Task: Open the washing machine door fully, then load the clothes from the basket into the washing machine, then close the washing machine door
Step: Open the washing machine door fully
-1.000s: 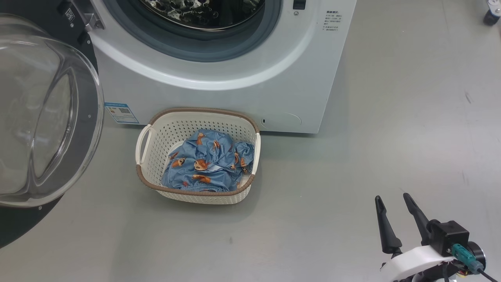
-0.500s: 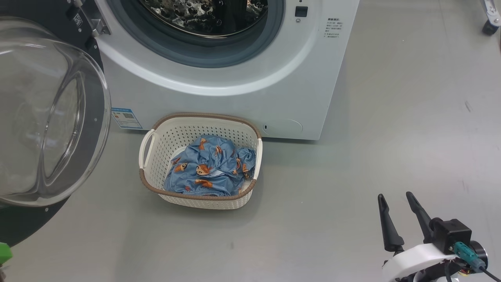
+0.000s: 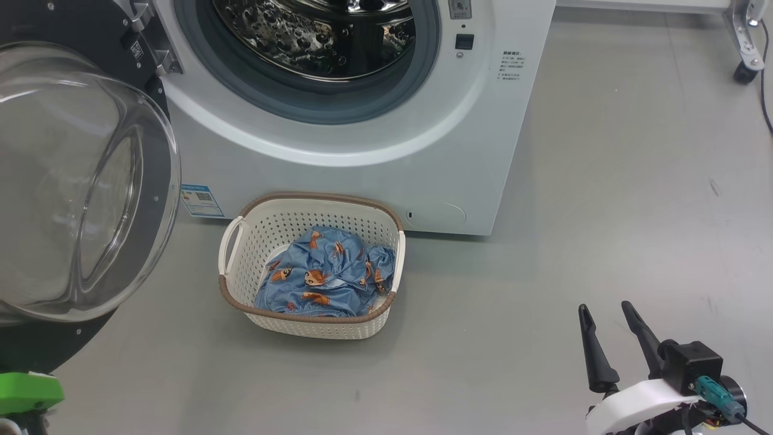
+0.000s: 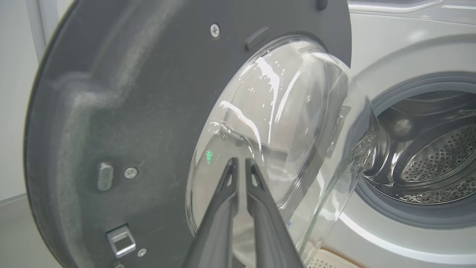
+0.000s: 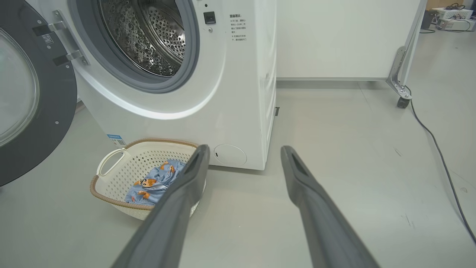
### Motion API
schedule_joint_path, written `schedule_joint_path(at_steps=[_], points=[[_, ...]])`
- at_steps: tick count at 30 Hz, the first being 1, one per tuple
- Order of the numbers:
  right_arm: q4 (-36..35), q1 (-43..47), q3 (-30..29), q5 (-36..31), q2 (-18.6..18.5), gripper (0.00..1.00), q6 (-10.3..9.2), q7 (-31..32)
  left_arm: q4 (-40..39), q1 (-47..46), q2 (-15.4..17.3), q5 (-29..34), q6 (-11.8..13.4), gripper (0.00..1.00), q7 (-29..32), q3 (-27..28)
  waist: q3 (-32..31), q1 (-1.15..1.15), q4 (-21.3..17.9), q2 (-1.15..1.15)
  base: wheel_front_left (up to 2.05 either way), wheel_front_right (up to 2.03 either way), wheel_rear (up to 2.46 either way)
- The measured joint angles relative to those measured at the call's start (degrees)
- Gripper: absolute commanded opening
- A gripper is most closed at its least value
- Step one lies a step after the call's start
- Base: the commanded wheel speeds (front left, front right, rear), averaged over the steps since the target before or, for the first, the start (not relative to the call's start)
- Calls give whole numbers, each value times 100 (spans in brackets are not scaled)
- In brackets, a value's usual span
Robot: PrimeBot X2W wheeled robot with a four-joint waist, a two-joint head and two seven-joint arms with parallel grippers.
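The washing machine (image 3: 362, 175) stands at the top of the head view, its steel drum (image 3: 326, 36) exposed. The washing machine door (image 3: 72, 181) hangs swung out to the left, glass bowl facing me. On the floor against the machine's front sits the basket (image 3: 314, 199), with the clothes (image 3: 326, 278) bundled inside. My left gripper (image 4: 240, 163) is shut with nothing held, its tips close before the door's glass bowl (image 4: 282, 111). My right gripper (image 3: 604, 306) hovers open over bare floor, right of the basket (image 5: 111, 169) and the clothes (image 5: 152, 184).
A metal frame leg on a caster (image 3: 746, 69) stands at the far right, and a dark cable (image 5: 438, 149) trails across the grey floor beside it. A green part of my left arm (image 3: 27, 389) shows at the lower left, below the door.
The head camera has moved, so the whole picture has slid downward and more of the drum shows. The green part of my left arm has come into view. The basket and right gripper keep their places.
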Motion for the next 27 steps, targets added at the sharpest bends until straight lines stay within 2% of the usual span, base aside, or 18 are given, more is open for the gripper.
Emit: schedule_joint_path(at_steps=[1,16,27], points=[[0,1,0,1,7,100,18,0,-53,31,-34,9,-4,100,0,-4,-22,0,-6,0,0,0,0],[27,113,74,18,32,100,65,0,-677,817,-396,457,-209,100,0,-289,-342,0,-255,0,0,0,0],[-77,115,201,-34,37,100,73,0,-1040,1347,-427,727,-303,100,0,-748,-514,0,-610,0,0,0,0]])
